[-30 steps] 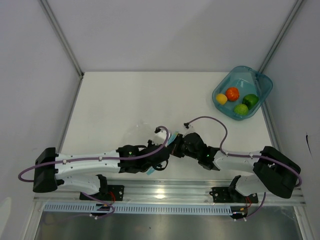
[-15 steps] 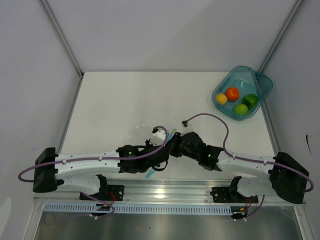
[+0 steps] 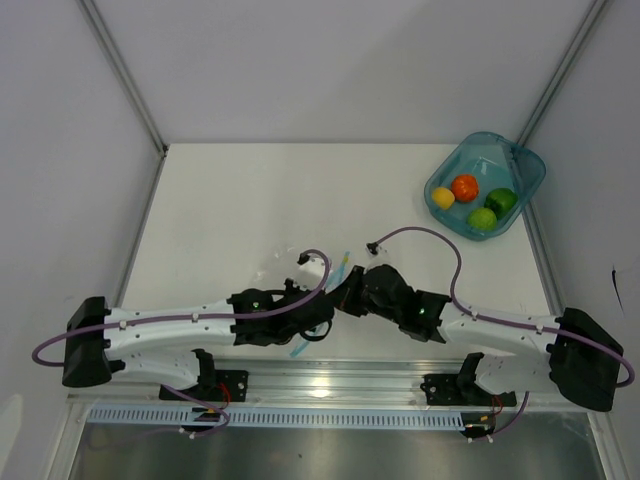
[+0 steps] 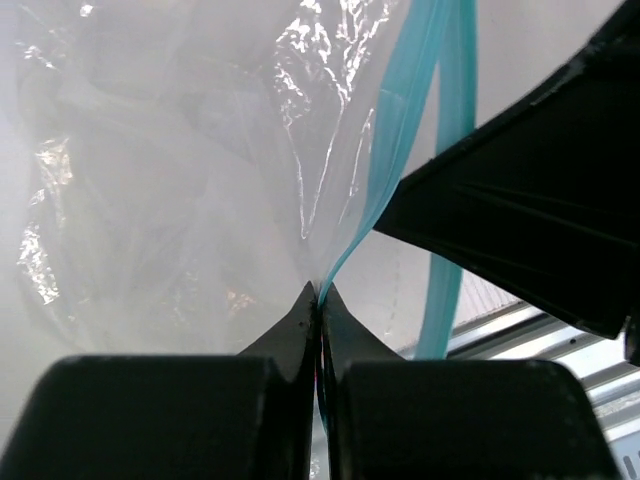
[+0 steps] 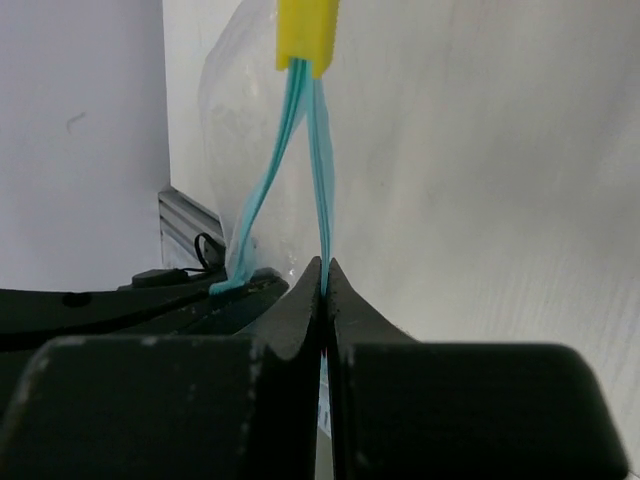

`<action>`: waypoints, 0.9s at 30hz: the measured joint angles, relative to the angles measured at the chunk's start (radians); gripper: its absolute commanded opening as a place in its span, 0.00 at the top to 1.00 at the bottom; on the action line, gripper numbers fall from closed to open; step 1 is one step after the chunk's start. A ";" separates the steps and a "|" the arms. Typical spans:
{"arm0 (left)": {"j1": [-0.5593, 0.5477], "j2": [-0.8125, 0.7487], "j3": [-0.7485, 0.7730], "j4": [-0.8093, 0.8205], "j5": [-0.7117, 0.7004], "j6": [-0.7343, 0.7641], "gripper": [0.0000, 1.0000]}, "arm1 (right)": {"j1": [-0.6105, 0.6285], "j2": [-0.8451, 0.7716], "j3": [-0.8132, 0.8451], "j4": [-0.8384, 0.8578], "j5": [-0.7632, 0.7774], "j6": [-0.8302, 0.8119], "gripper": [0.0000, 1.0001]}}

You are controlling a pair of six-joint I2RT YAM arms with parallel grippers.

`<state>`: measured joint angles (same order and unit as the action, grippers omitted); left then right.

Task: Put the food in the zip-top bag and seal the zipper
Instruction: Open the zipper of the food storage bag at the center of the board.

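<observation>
The clear crinkly zip-top bag (image 3: 284,266) lies near the table's front edge, between my two arms. In the left wrist view my left gripper (image 4: 320,291) is shut on one side of the teal zipper (image 4: 400,130), with the bag (image 4: 170,170) spread beyond it. My right gripper (image 5: 325,266) is shut on the other zipper (image 5: 322,170) strip, below a yellow slider (image 5: 308,35); the two strips part between us. From above, the left gripper (image 3: 328,308) and the right gripper (image 3: 350,293) almost touch. The food, yellow (image 3: 443,197), orange-red (image 3: 464,187), light green (image 3: 483,218) and dark green (image 3: 501,200), is far off.
A translucent teal bowl (image 3: 527,166) at the back right corner holds the four pieces of food. The table's metal front rail (image 3: 320,380) runs just in front of both grippers. White walls close the table in on three sides.
My left gripper opened briefly and shut again on the zipper strip. The left gripper has shifted a little to the left, and the right arm has stretched out further.
</observation>
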<state>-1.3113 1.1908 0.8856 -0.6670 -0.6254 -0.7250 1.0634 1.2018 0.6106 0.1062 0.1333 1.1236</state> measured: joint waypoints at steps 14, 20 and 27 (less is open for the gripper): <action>0.156 -0.121 0.271 -0.116 0.029 0.056 0.99 | -0.066 -0.009 0.073 -0.318 0.068 -0.189 1.00; 0.179 -0.082 0.282 -0.132 0.062 0.082 0.99 | -0.122 -0.002 0.103 -0.350 0.037 -0.280 0.92; 0.236 0.033 0.282 -0.116 0.111 0.082 0.99 | -0.193 0.019 0.184 -0.453 -0.015 -0.380 0.39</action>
<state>-1.0752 1.2240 1.1675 -0.7834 -0.5144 -0.6430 0.8703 1.2213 0.7948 -0.3470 0.1181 0.7437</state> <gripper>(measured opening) 0.006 0.502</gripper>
